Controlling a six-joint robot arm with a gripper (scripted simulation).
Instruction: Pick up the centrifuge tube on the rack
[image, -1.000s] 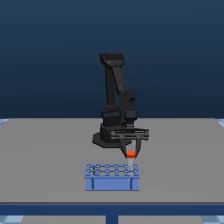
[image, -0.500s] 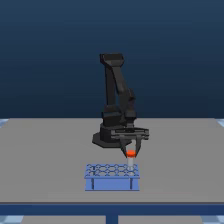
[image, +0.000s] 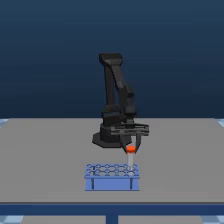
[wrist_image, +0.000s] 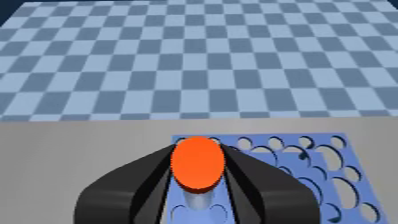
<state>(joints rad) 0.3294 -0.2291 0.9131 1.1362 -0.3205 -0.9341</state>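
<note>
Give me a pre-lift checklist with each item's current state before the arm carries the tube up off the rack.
1. Jaws flank the orange cap of the centrifuge tube: ok.
2. Gripper shut on the cap: ok, both jaws touch it in the wrist view.
3. Tube upright: ok.
4. Tip clear of the rack: not yet.
5. Rack flat on the table: ok.
6. Space above free: ok.

A matte black arm of blocky, angular links is seen, mounted on a wide dark base. At its end a flat black crossbar carries the gripper, whose two fingers appear glossy black, broad and tapered; finer details cannot be made out.
</note>
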